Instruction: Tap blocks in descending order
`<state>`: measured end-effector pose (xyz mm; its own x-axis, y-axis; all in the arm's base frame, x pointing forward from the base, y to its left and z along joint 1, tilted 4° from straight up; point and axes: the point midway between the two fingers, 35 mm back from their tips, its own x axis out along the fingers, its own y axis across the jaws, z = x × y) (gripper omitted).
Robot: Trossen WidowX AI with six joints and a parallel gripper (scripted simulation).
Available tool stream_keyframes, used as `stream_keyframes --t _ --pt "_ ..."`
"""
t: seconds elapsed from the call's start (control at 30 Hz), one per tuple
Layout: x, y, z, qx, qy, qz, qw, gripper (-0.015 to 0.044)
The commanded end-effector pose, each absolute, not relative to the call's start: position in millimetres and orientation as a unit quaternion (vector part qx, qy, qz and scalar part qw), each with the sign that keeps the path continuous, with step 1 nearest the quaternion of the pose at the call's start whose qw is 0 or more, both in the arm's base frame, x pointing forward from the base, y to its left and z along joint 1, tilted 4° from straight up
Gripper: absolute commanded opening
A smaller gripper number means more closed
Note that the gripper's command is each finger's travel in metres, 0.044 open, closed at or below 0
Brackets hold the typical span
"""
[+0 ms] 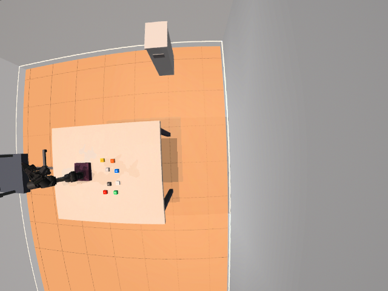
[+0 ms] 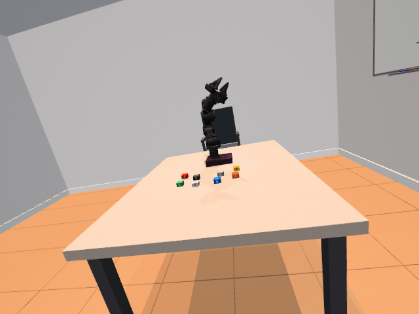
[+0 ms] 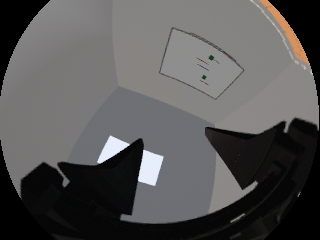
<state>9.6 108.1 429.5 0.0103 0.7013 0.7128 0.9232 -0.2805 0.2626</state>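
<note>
While the order of digits cannot be read here, the likely step is approaching the highest-numbered block; the next move calls for swinging down and bringing the tips together. The hand (image 2: pixel 224 81) (image 3: pixel 175 136) is released, its fingers apart, high above the counter (image 1: pixel 134 207) (image 2: pixel 216 216), where eight blocks (image 1: pixel 116 171) (image 2: pixel 217 180) sit well below it.

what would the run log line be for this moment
pincer: open, raised, touching no block | arm: upright | blocks: eight, on table
</note>
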Motion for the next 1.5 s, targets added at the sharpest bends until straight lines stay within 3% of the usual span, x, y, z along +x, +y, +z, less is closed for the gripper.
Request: stream_keyframes --t 0.0,0.1,0.23,0.47,0.73,1.1,1.37,1.47 --pt "11.7 108.4 429.9 -0.699 -0.582 -0.390 0.144 0.0400" --pt "42.5 111.6 433.9 -0.727 -0.570 -0.329 0.196 0.0400" --pt "125.6 110.7 431.6 -0.777 -0.501 -0.173 0.339 0.0400" --pt "244.7 79.7 390.9 -0.771 -0.298 0.033 0.562 0.0400" --pt "320.2 19.5 312.8 -0.656 -0.018 0.153 0.739 0.0400" --pt "325.9 -76.1 188.8 -0.358 0.402 0.163 0.827 0.0400" --pt "267.0 -128.1 125.3 -0.094 0.668 0.078 0.734 0.0400" --pt "251.7 -135.6 118.0 -0.043 0.712 0.056 0.698 0.0400"
